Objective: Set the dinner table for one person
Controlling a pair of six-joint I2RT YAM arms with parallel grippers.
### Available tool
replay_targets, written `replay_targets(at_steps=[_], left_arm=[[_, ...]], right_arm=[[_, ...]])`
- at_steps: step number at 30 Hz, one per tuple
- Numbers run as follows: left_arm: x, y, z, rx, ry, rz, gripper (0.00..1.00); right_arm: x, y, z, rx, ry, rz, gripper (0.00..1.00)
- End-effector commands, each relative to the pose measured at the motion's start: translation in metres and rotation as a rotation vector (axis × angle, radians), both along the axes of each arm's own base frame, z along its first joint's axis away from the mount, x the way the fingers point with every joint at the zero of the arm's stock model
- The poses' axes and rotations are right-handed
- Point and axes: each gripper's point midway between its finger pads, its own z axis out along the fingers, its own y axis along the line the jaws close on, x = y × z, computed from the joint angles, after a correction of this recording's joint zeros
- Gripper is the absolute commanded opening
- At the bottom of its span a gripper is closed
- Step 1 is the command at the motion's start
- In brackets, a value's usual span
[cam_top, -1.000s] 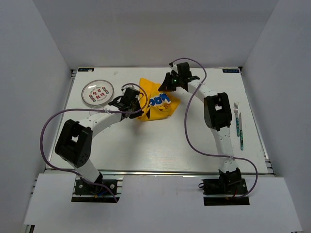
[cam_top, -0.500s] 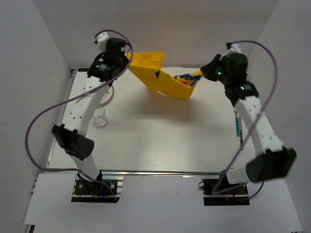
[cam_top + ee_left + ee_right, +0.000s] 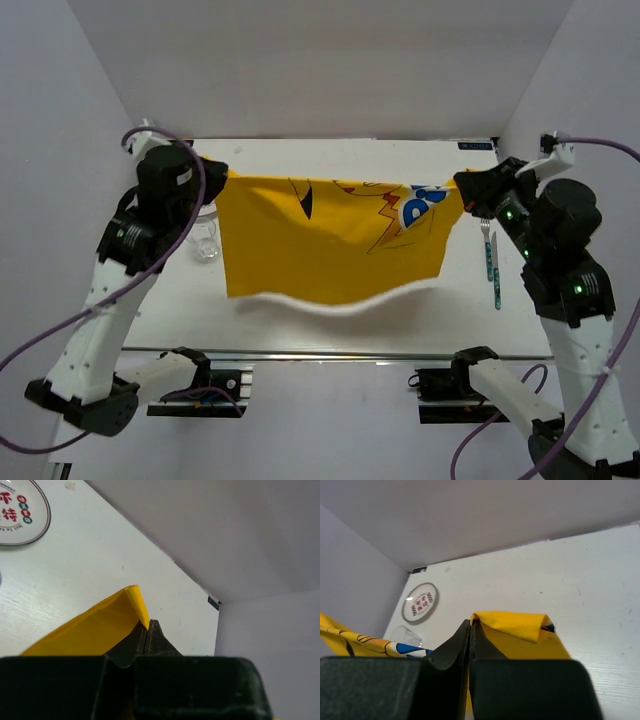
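The yellow Pikachu-print cloth mat (image 3: 330, 245) hangs spread out above the white dinner table (image 3: 330, 320), stretched between both arms. My left gripper (image 3: 218, 172) is shut on its left top corner, seen in the left wrist view (image 3: 129, 611). My right gripper (image 3: 466, 186) is shut on its right top corner, seen in the right wrist view (image 3: 512, 621). The cloth's lower edge hangs over the table's near part. A round patterned plate (image 3: 420, 602) lies at the far left; a clear glass (image 3: 205, 240) stands beside the cloth's left edge.
A fork (image 3: 486, 240) and a knife (image 3: 496, 280) lie side by side near the table's right edge. The hanging cloth hides the middle of the table. White walls close in the back and both sides.
Both grippers have risen and moved apart, pulling the cloth from a folded sag into a wide flat sheet hanging above the table.
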Motion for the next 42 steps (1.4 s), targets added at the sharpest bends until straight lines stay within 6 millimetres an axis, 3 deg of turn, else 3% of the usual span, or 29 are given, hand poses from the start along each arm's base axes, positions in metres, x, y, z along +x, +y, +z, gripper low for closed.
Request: replay_targets(at_steps=[1, 2, 4, 5, 6, 7, 8, 9, 16, 18, 19, 20, 21, 22, 23, 24, 25, 26, 27, 29, 30, 31, 32, 33, 34, 37, 39, 40, 42], left_arm=[[0.039, -0.027, -0.024, -0.009, 0.082, -0.050, 0.00], [0.055, -0.042, -0.035, -0.004, 0.115, -0.094, 0.00], [0.077, -0.052, -0.010, -0.003, 0.076, -0.125, 0.00], [0.099, -0.062, -0.028, 0.014, 0.135, -0.145, 0.00], [0.113, -0.063, -0.020, 0.034, 0.119, -0.156, 0.00], [0.121, -0.068, 0.018, 0.023, 0.036, -0.170, 0.00], [0.144, -0.072, 0.004, 0.036, 0.067, -0.171, 0.00], [0.154, -0.073, 0.015, 0.053, 0.028, -0.199, 0.00], [0.185, -0.063, 0.063, 0.052, -0.189, -0.226, 0.00], [0.180, -0.063, 0.060, 0.056, -0.205, -0.236, 0.00], [0.177, -0.063, 0.058, 0.059, -0.212, -0.240, 0.00], [0.181, -0.064, 0.028, 0.065, -0.178, -0.243, 0.00], [0.165, -0.061, 0.039, 0.055, -0.222, -0.245, 0.00], [0.161, -0.061, 0.026, 0.049, -0.214, -0.253, 0.00], [0.161, -0.063, -0.014, 0.035, -0.175, -0.261, 0.00], [0.155, -0.064, -0.028, 0.023, -0.171, -0.268, 0.00], [0.141, -0.061, -0.032, 0.004, -0.179, -0.269, 0.00], [0.135, -0.065, -0.043, -0.029, -0.178, -0.272, 0.00], [0.127, -0.062, -0.098, -0.029, -0.075, -0.263, 0.00], [0.107, -0.052, -0.127, -0.071, -0.023, -0.218, 0.00], [0.091, -0.045, -0.175, -0.067, 0.076, -0.195, 0.00], [0.073, -0.042, -0.181, -0.087, 0.091, -0.185, 0.00], [0.062, -0.036, -0.196, -0.087, 0.120, -0.164, 0.11], [0.037, -0.029, -0.243, -0.071, 0.242, -0.154, 0.44], [0.020, -0.026, -0.250, -0.094, 0.274, -0.151, 0.56], [-0.035, -0.011, -0.297, -0.061, 0.482, -0.133, 0.76], [-0.047, 0.004, -0.280, -0.026, 0.445, -0.090, 0.81], [-0.049, 0.009, -0.262, 0.006, 0.414, -0.094, 0.95], [-0.043, 0.011, -0.215, 0.016, 0.260, -0.107, 0.98]], right_arm=[[0.041, -0.009, -0.022, -0.080, 0.092, -0.087, 0.00], [0.048, -0.008, -0.011, -0.084, 0.071, -0.087, 0.00], [0.082, -0.002, -0.010, -0.105, 0.084, -0.089, 0.00], [0.091, 0.000, 0.016, -0.105, 0.035, -0.084, 0.00], [0.118, 0.006, 0.002, -0.129, 0.091, -0.077, 0.00], [0.130, 0.006, 0.007, -0.135, 0.093, -0.079, 0.00], [0.141, 0.008, 0.010, -0.135, 0.099, -0.069, 0.00], [0.161, 0.012, 0.023, -0.137, 0.085, -0.069, 0.00], [0.202, 0.008, 0.037, -0.125, 0.064, -0.027, 0.00], [0.199, 0.005, 0.034, -0.122, 0.068, -0.024, 0.00], [0.201, 0.006, 0.007, -0.125, 0.121, -0.012, 0.00], [0.200, 0.006, 0.007, -0.117, 0.089, -0.005, 0.00], [0.188, 0.006, 0.011, -0.104, 0.059, 0.003, 0.00], [0.188, 0.008, -0.028, -0.107, 0.128, 0.021, 0.00], [0.180, 0.007, -0.023, -0.104, 0.086, 0.024, 0.00], [0.176, 0.007, -0.034, -0.104, 0.094, 0.027, 0.00], [0.172, 0.008, -0.080, -0.108, 0.178, 0.044, 0.00], [0.169, 0.010, -0.089, -0.100, 0.168, 0.052, 0.00], [0.158, 0.011, -0.096, -0.088, 0.165, 0.059, 0.00], [0.132, 0.015, -0.149, -0.061, 0.252, 0.092, 0.00], [0.125, 0.015, -0.159, -0.046, 0.257, 0.091, 0.00], [0.115, 0.016, -0.174, -0.020, 0.285, 0.094, 0.00], [0.092, 0.015, -0.202, -0.010, 0.320, 0.096, 0.40], [0.081, 0.014, -0.211, 0.011, 0.329, 0.096, 0.69], [0.070, 0.015, -0.220, 0.024, 0.341, 0.098, 0.89], [0.034, 0.010, -0.240, 0.039, 0.343, 0.084, 0.89], [0.023, 0.003, -0.229, 0.020, 0.312, 0.061, 0.89], [0.022, 0.002, -0.224, 0.009, 0.309, 0.060, 0.89], [0.025, 0.002, -0.210, -0.014, 0.302, 0.065, 0.89]])
